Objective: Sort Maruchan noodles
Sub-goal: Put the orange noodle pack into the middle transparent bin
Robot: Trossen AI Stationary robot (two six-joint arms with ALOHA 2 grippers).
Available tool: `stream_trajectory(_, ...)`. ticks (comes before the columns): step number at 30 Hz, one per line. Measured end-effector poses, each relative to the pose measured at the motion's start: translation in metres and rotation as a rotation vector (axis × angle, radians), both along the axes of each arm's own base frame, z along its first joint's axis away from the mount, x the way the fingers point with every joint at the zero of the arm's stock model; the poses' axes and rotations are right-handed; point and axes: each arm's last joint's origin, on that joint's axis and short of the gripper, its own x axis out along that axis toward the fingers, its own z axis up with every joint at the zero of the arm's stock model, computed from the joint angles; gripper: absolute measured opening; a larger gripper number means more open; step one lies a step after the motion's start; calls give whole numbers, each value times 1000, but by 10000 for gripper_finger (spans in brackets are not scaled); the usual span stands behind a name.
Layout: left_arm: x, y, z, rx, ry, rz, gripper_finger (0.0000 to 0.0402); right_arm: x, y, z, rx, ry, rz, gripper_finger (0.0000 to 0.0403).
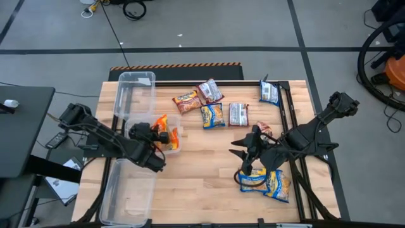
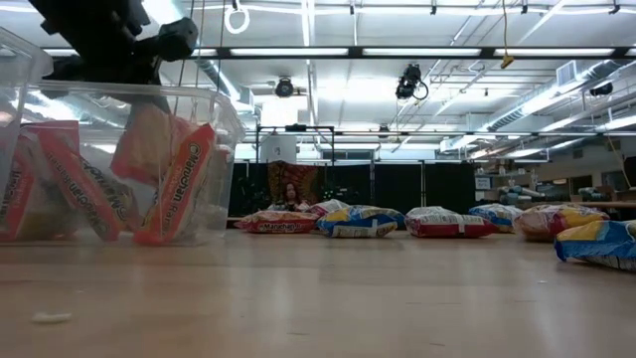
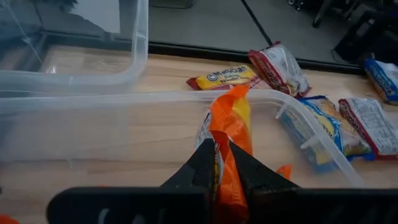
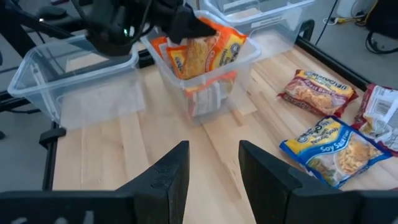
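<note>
Pinched in my left gripper [image 3: 222, 163], an orange packet [image 3: 231, 127] hangs over the middle bin [image 1: 178, 134]; releasing off-centre could catch its rim. My right gripper [image 4: 212, 168] gapes near loose packets [image 1: 264, 182].

Orange packet [image 3: 231, 134]: upright, pinched over the small bin [image 1: 134, 126].
Loose packets [image 1: 212, 114]: your six flat mid-worktop, two [image 1: 266, 181] near front edge.
</note>
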Motion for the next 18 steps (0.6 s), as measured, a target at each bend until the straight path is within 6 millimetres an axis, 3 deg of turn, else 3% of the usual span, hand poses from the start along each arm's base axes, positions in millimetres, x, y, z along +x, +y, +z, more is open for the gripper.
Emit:
stream_trajectory(10,7,6,-9,-57,96,-29,32,1,1,1,11,-16,0,145)
stream_trajectory(18,19,-1,-6,-186,201,-150,116,2,0,2,19,-28,-2,145)
